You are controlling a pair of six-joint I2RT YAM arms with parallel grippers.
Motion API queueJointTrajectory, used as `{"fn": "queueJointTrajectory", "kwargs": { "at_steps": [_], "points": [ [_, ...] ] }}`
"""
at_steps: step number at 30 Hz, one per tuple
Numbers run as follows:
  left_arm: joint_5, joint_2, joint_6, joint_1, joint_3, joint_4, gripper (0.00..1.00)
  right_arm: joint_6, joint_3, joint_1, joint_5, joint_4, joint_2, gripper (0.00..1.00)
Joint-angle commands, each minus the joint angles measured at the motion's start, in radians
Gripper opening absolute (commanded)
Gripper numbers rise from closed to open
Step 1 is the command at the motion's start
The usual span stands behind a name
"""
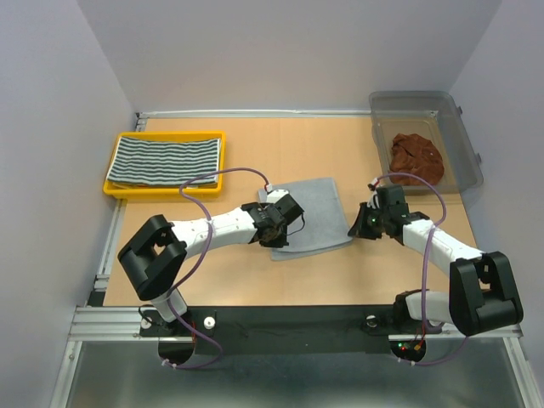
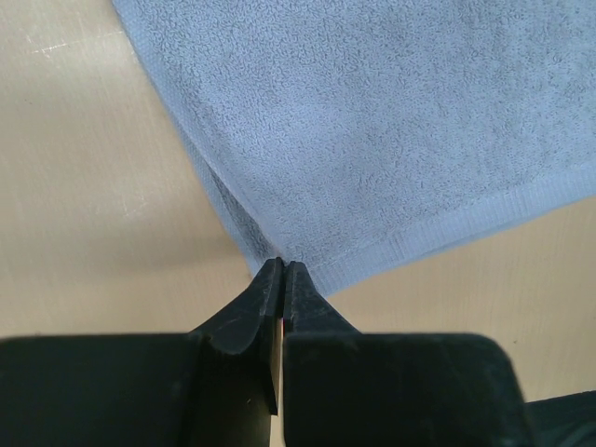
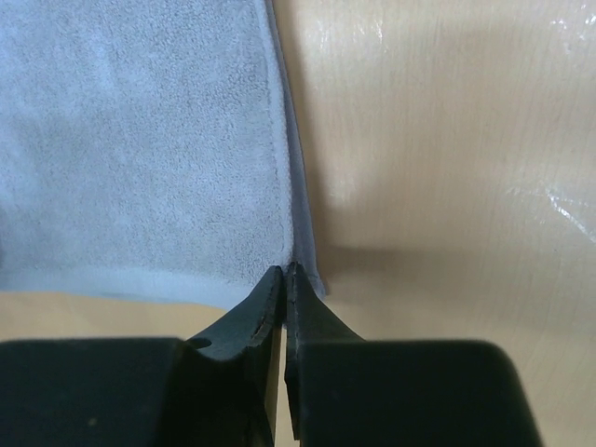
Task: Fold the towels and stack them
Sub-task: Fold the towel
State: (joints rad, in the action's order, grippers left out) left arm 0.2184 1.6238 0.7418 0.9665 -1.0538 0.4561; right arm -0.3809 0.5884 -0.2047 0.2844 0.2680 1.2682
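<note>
Central grey towel (image 1: 316, 212), striped towel (image 1: 167, 160) in tray (image 1: 113, 184), rust towel (image 1: 416, 156) in bin (image 1: 464, 146)

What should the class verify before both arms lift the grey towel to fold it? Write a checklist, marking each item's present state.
1. Left gripper shut on a corner of the plain grey terry towel: ok.
2. Right gripper shut on another corner: ok.
3. Each pinch deep enough to hold during a lift: cannot tell.
4. Grey towel spread out on the wooden table: ok.
5. Black-and-white striped towel out of the way in the yellow plastic tray: ok.
6. Crumpled rust-brown towel out of the way in the clear plastic bin: ok.
</note>
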Motion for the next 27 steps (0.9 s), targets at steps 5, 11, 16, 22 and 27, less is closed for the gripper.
{"fn": "queueJointTrajectory", "kwargs": {
  "at_steps": [5, 11, 16, 22, 27],
  "points": [
    [0.024, -0.059, 0.019, -0.005, 0.0, 0.029, 0.0, 0.011, 0.077, -0.004, -0.011, 0.04, -0.047, 0.01],
    [0.004, -0.14, 0.053, -0.003, 0.006, 0.046, 0.0, 0.01, 0.102, -0.004, -0.008, 0.082, -0.089, 0.01],
    [-0.051, -0.186, 0.094, 0.009, 0.086, -0.002, 0.0, -0.001, 0.062, -0.004, 0.007, 0.083, -0.093, 0.01],
    [-0.12, -0.134, 0.111, 0.014, 0.202, -0.106, 0.0, -0.001, 0.022, -0.004, -0.013, 0.062, -0.047, 0.01],
    [-0.116, -0.061, 0.105, 0.015, 0.212, -0.131, 0.0, -0.01, -0.007, -0.002, -0.019, 0.043, -0.029, 0.01]
  ]
}}
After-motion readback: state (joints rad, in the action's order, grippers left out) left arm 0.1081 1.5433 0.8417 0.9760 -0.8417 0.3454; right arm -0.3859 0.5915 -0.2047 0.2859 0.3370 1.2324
